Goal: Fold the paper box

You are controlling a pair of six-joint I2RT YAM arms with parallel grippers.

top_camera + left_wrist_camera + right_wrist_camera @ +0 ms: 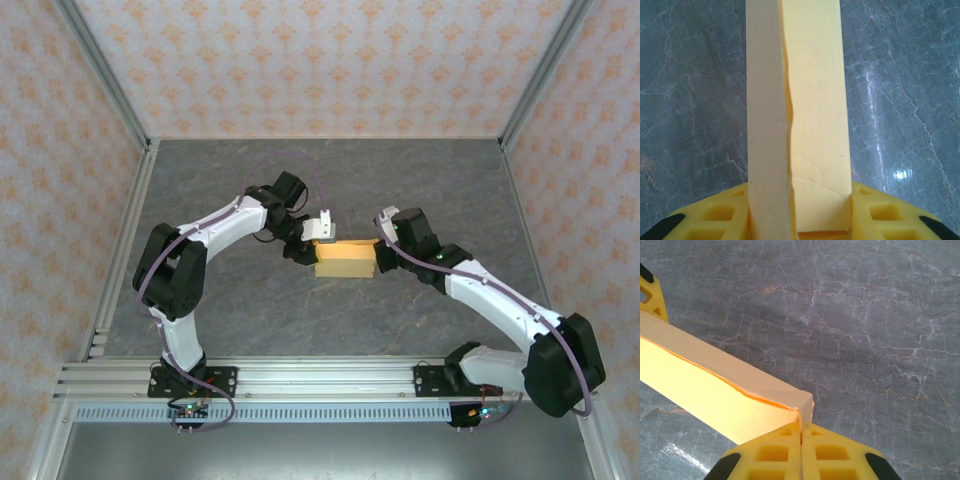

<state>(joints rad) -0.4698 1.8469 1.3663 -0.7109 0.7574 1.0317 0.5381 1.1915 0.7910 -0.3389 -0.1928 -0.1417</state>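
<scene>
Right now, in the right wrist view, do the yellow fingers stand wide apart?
No, the right gripper is shut, fingers touching, at the paper box.

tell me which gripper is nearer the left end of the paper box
Left. The left gripper holds the paper box at that end, between its fingers; the right gripper pinches the opposite end's corner.

paper box (345, 260): on worktop (330, 180), near its centre, long side running left to right
left pincer (313, 238): at box's left end, box between its fingers
right pincer (377, 250): at box's right end, touching its corner
</scene>
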